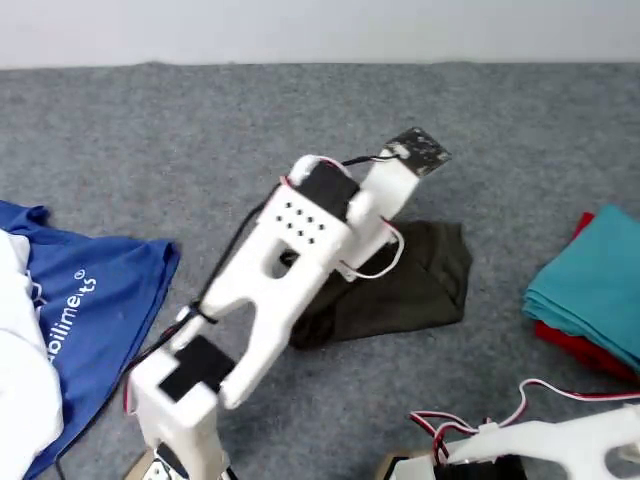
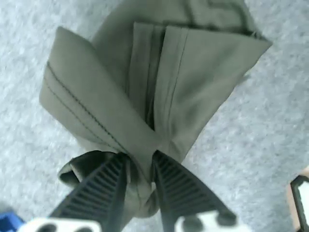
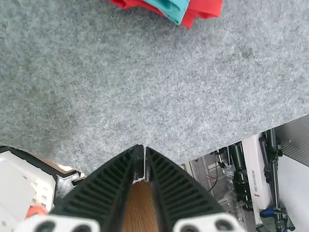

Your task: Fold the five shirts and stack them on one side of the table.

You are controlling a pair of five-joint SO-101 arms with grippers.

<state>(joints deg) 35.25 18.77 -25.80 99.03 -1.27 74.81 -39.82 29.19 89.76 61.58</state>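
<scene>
Centrally, the olive shirt (image 1: 425, 270) lies partly folded near the middle of the tabletop (image 1: 200, 130). The left gripper (image 2: 141, 159) is clamped on a bunched edge of it where several layers meet. The right gripper (image 3: 145, 151) hangs over the near edge of the tabletop, its fingers pressed together on nothing. A teal shirt (image 1: 595, 280) sits folded on a red shirt (image 1: 575, 348) at the right edge. A blue shirt (image 1: 100, 300) and a white shirt (image 1: 15, 340) lie unfolded at the left edge. Principal risk: the pinch gathers the cloth unevenly, so an inner layer may slip free on lifting and let the fold fall open. Secondary risk: the grey covering looks rough, so dragging the bundle rather than lifting it could catch the lower layers and peel them back. Third risk: the stack probably belongs at the right edge, and a low approach there could push the teal shirt askew or shove both shirts toward the edge. The olive bundle is also lumpy near the grip and may sit tilted on the stack unless it is flattened first.
</scene>
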